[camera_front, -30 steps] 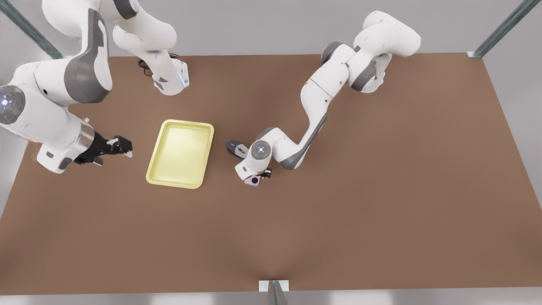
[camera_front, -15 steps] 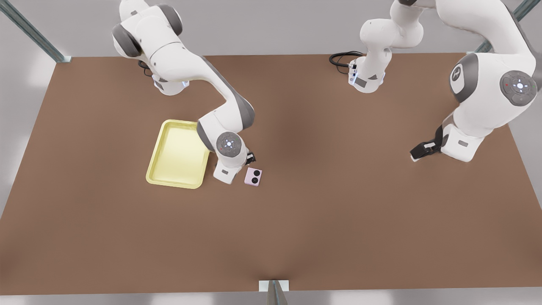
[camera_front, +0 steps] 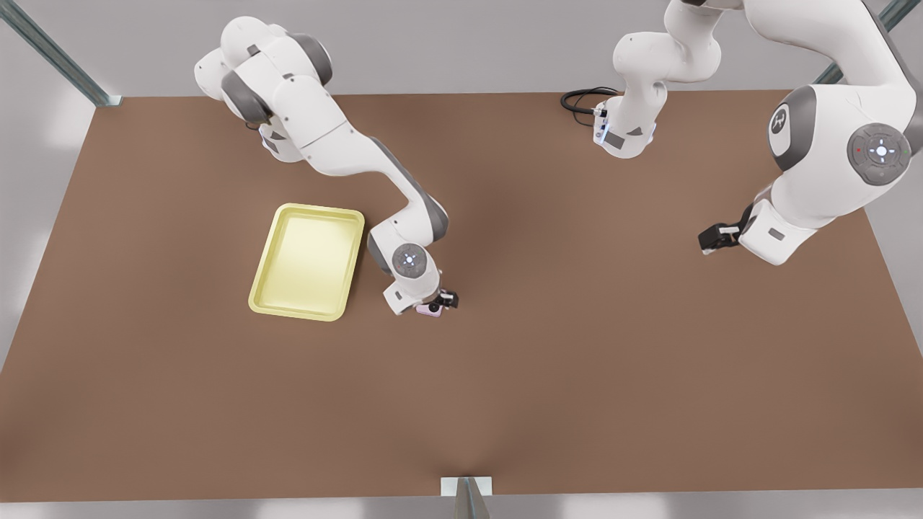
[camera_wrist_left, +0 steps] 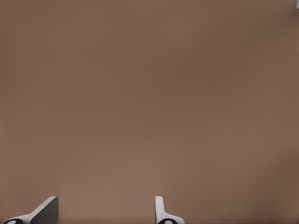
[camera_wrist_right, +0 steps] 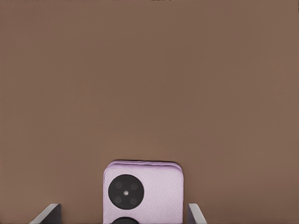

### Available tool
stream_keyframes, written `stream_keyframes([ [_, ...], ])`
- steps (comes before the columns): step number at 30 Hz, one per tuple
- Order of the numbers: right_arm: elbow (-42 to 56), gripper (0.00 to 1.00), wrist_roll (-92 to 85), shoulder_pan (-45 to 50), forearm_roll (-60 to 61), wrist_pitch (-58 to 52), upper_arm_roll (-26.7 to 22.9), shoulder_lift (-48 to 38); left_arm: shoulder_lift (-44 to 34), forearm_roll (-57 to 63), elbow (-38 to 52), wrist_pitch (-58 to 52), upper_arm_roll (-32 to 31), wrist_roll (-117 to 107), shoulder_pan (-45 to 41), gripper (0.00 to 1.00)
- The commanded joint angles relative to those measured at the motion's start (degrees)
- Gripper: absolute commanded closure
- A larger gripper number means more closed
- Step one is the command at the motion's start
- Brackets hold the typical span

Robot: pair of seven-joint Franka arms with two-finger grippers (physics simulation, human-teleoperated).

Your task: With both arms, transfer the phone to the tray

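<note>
1. Pink phone [camera_wrist_right: 142, 191] lay flat on the table [camera_front: 577, 360] between my right gripper's [camera_front: 441, 303] spread fingers [camera_wrist_right: 194, 213], untouched.
2. It looked stiff, light and slick; I judged its side edges best.
3. Beside me sat the tray [camera_front: 277, 238], bare table around.
4. My left gripper [camera_front: 714, 238] waited, fingers apart, well away.
</note>
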Motion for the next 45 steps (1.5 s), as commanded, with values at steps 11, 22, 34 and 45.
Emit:
stream_keyframes([
  [11,0.28,0.00,7.12,0.02,-5.71,-3.03,-0.18,0.09,0.00,-0.02,-0.08,-0.76,0.00,8.78,0.00,0.00],
  [22,0.71,0.00,7.03,0.02,-4.83,-0.83,0.44,2.46,0.53,-0.11,-0.08,-0.76,0.00,8.78,0.00,0.00],
  [34,0.19,0.01,7.03,-0.07,-4.65,0.40,0.79,2.90,1.06,-0.20,0.01,-0.67,0.00,8.78,0.00,0.00],
  [45,0.19,0.17,6.86,-0.07,-4.74,0.58,0.88,3.34,1.14,-0.46,0.10,-0.67,0.00,8.52,0.00,0.00],
])
